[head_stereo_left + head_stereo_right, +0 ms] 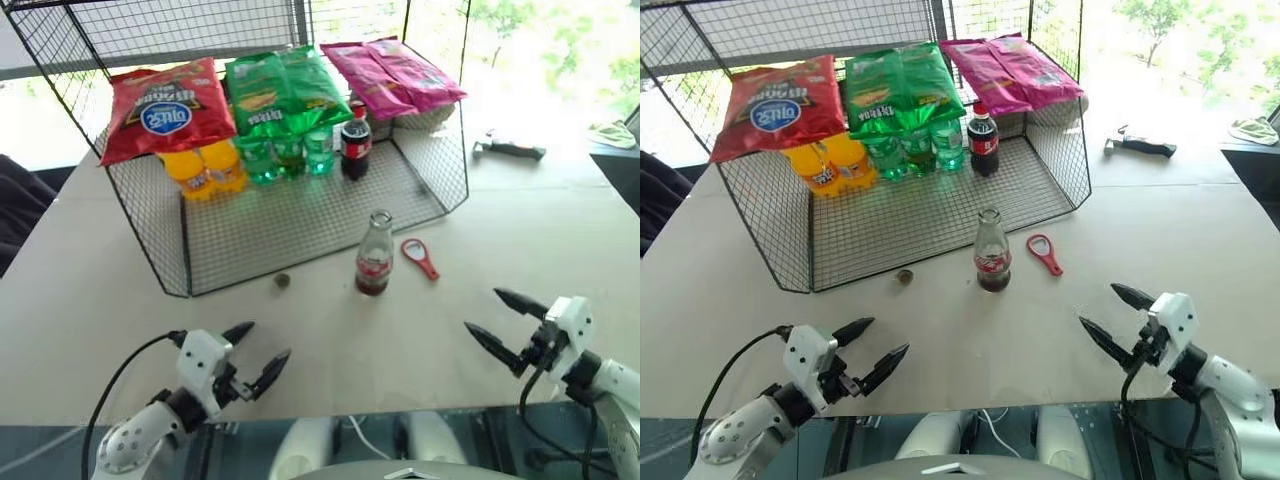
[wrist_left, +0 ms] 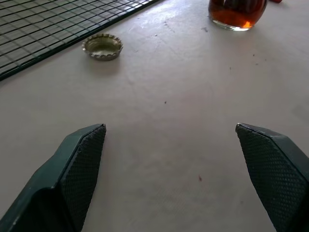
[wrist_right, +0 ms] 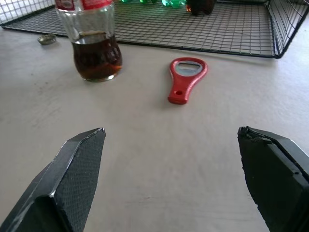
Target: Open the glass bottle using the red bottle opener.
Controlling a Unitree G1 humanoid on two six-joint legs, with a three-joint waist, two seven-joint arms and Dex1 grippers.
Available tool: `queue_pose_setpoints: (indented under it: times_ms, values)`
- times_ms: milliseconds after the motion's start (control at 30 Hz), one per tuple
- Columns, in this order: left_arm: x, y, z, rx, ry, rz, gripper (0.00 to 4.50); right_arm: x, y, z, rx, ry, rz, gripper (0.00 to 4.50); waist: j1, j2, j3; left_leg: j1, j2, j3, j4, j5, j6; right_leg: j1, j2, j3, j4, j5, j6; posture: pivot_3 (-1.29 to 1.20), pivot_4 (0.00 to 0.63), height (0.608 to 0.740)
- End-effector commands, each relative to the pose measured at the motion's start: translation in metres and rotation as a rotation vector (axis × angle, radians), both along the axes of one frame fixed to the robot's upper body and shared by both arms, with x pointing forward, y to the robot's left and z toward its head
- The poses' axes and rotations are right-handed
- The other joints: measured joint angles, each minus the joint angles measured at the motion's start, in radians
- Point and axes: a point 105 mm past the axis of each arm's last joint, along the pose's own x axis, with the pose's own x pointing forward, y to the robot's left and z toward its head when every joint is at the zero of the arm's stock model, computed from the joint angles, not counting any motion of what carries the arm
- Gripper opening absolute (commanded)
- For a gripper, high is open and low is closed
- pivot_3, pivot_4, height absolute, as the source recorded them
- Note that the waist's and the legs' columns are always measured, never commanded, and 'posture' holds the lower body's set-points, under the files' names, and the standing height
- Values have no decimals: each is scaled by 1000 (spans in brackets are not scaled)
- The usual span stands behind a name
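Observation:
The glass bottle [image 1: 374, 256] stands upright on the pale table, its mouth uncapped and a little dark cola in its base [image 3: 96, 62]. Its metal cap [image 1: 283, 282] lies on the table to the bottle's left, beside the wire basket's front edge [image 2: 102, 47]. The red bottle opener [image 1: 420, 257] lies flat just right of the bottle [image 3: 186, 79]. My left gripper [image 1: 255, 354] hovers open near the table's front edge, left of the bottle, holding nothing. My right gripper [image 1: 506, 321] is open and empty at the front right, its fingers aimed toward the bottle and opener.
A wire-mesh basket [image 1: 300, 225] at the back holds orange, green and dark plastic bottles, with red, green and pink snack bags on top. A dark tool [image 1: 510, 150] lies at the far right. A black cable [image 1: 115, 385] trails from my left arm.

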Motion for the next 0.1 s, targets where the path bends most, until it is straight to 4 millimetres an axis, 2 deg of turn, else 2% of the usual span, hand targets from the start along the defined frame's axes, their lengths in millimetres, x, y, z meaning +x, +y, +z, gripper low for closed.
queue_pose_setpoints:
  times_ms: [33,100]
  values:
    - [-5,0,6,24,-38,1,4500,-5,-5,-3,-11,12,-17,4420,3,0,0,0,0,0,0,0,0,0,0,0,0,0,0,0,150,740]
    - [-11,-3,3,26,-26,-12,4500,-6,-7,-7,-27,19,-14,4420,4,0,0,0,0,0,0,0,0,0,0,0,-1,0,0,0,150,740]
